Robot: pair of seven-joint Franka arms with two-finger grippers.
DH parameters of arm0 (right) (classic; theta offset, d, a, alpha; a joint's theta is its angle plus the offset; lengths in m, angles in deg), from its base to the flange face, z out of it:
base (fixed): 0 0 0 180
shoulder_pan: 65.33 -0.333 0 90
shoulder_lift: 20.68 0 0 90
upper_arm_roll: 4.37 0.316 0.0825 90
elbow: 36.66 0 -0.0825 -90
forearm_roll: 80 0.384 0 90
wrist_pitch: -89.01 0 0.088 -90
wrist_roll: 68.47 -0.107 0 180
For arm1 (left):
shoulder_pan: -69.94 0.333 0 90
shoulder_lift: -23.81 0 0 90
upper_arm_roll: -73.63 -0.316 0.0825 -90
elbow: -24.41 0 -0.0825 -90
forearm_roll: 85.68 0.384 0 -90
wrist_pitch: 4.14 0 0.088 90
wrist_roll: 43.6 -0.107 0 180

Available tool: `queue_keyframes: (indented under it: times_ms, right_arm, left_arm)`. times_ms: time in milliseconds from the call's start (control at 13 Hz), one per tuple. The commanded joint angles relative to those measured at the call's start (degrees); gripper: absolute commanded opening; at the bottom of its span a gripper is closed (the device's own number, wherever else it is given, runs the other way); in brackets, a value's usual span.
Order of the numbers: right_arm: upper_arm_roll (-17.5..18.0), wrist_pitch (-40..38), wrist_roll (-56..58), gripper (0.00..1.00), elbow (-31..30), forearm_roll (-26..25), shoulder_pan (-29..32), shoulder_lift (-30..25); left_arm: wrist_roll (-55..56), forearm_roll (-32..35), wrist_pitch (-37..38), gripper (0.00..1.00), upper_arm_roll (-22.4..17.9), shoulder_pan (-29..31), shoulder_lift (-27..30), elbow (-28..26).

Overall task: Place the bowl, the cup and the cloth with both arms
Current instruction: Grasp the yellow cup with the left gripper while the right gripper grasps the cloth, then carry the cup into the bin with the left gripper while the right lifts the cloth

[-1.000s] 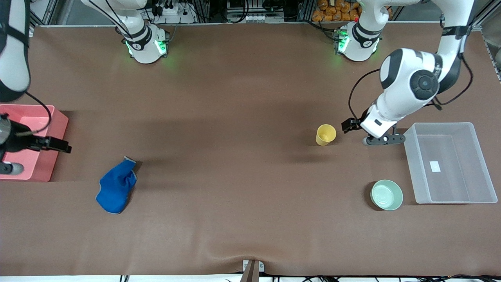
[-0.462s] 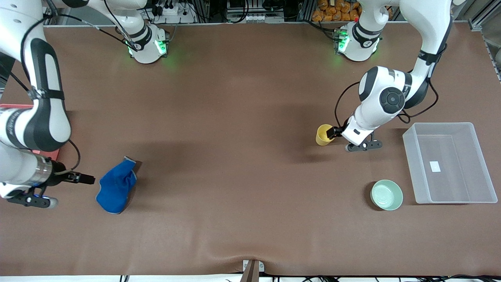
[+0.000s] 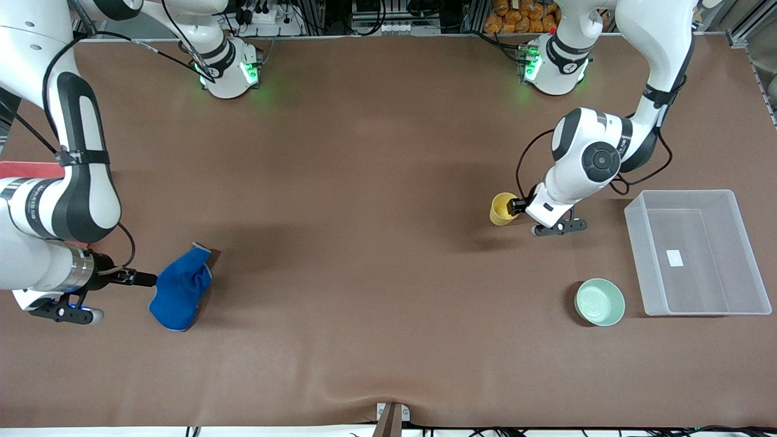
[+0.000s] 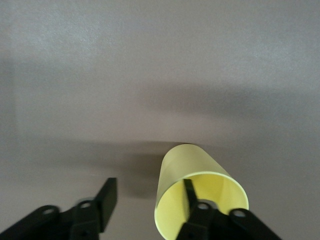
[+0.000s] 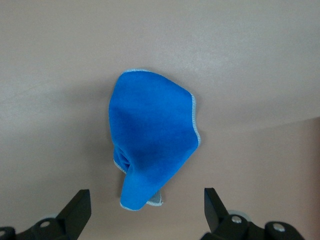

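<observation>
Surface (image 3: 376, 243): brown mat that carries everything.
Clear bin (image 3: 737, 255): empty but for a small white label, at the left arm's end of the surface.
Red box (image 3: 30, 170): only a strip shows past the right arm, at that arm's end.
Cloth (image 3: 181, 286): crumpled blue heap toward the right arm's end, about midway between the front and base edges.
Bowl (image 3: 600, 301): mint green, upright, just beside the clear bin's front corner, untouched.
Cup (image 3: 503, 209): yellow, upright, nearer the base edge than the bowl.
Left gripper (image 4: 150, 192): fingers straddle the cup wall, one inside the cup, one outside and apart from it; not yet clamped.
Right gripper (image 5: 145, 210): fingers wide apart, high over the cloth's edge, holding nothing.
Risk, cup: the outer finger could push the light cup over before the wall is pinched.
Risk, cloth: closing this far out may catch only the trim, so the fabric slips free.
</observation>
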Motion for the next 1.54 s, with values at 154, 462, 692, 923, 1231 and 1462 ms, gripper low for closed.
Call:
queue_keyframes:
  times_ms: [154,462,692,923,1231,1462]
  right_arm:
    - [0.2,1.6,-0.8,1.00,0.8,-0.1,-1.9,4.2]
    - [0.2,6.9,-0.8,1.00,-3.0,0.0,-1.9,5.8]
    - [0.3,9.9,-0.9,1.00,-7.8,0.8,-0.9,5.8]
    - [0.3,9.4,-0.9,1.00,-10.8,0.8,-0.6,5.8]
    - [0.5,9.5,-0.9,0.91,-12.6,0.8,-1.2,5.8]
    - [0.6,9.6,0.6,0.00,-13.1,0.8,-1.6,5.7]
  left_arm:
    - [2.5,1.4,-1.7,0.14,0.2,-0.8,-0.9,-0.6]
    - [3.6,1.6,-0.6,0.00,0.2,-0.3,0.6,1.6]
    - [2.9,1.7,10.9,0.00,-0.6,0.9,0.4,11.3]
    - [-1.3,1.9,19.7,0.00,-0.9,6.1,-0.4,22.1]
    - [-13.2,6.6,27.7,0.00,-6.4,10.5,-2.6,32.5]
    - [-23.6,6.6,29.4,0.00,-11.0,13.5,-6.6,39.3]
